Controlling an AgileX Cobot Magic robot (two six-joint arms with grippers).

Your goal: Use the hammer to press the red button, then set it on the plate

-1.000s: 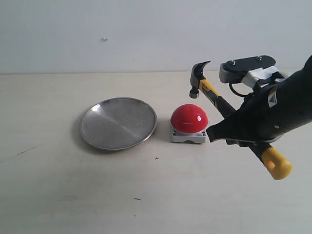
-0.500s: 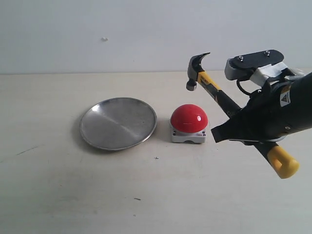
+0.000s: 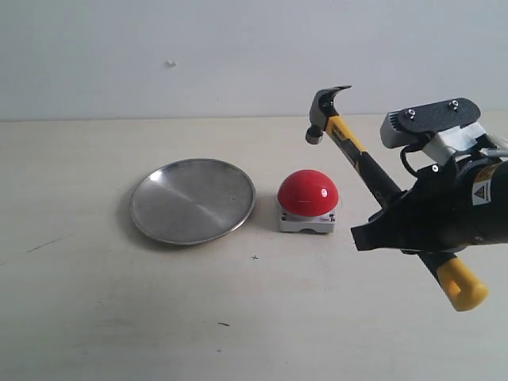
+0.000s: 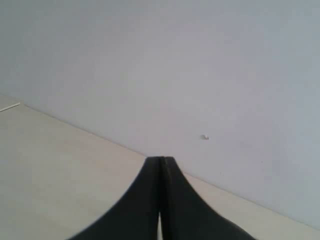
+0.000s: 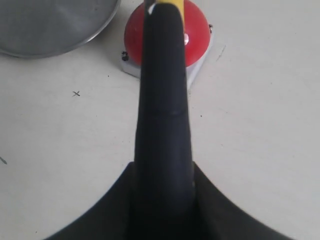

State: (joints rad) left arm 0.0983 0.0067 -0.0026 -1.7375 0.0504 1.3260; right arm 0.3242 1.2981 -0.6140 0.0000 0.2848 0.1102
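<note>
Biggest thing first: one pale table [image 3: 95,317], running up to a plain wall. Over its right side, one black robot arm, and its right gripper [image 3: 389,226] is clamped around the black handle of the hammer [image 3: 357,159]. The wrist camera shows it well: the dark handle [image 5: 162,100] runs straight out from between the two fingers, gripped on both sides.

One plate [image 3: 193,200], round and silver, sits left of centre on the table. The hammer isn't on it. The hammer is up in the air, tilted, with its dark head high and its yellow end poking out low on the far side of the gripper.

One red button [image 3: 308,193] stands on its grey base just beside the plate's right edge. The hammer head hangs above it, a touch to the right and clear of the dome.

The left gripper [image 4: 161,170] appears only in its own camera. Its two dark fingers are pressed flat together with just a thin seam between them and nothing held, pointing at the wall.
</note>
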